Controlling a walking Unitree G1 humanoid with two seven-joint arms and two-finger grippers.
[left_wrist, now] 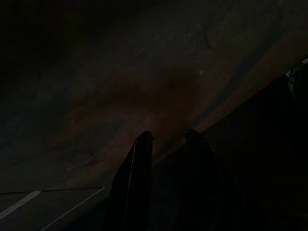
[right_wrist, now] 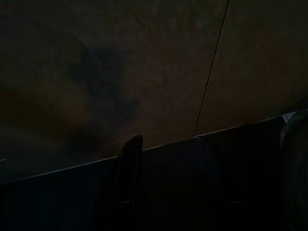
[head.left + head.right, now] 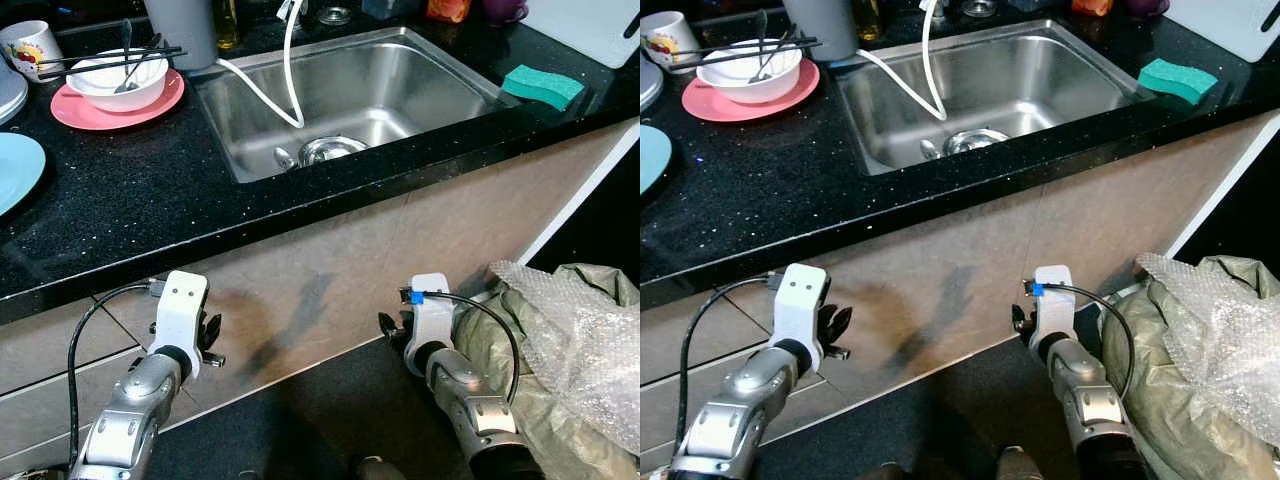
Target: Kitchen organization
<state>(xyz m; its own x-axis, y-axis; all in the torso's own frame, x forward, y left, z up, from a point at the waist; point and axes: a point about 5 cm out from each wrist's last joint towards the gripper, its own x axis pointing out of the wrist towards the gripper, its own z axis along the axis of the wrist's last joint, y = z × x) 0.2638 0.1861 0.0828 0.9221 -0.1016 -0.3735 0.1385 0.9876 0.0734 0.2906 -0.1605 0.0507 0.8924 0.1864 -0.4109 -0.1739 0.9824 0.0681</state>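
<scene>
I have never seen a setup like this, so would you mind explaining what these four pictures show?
It is a humanoid robot in a kitchen. The two bright pictures come from cameras in its head, looking down at a black counter with a steel sink. On the counter sit a white bowl with chopsticks on a pink plate, and a green sponge. Below hang its two silver arms, the left gripper and right gripper, holding nothing. The two dark pictures come from wrist cameras, facing the cabinet front.
</scene>
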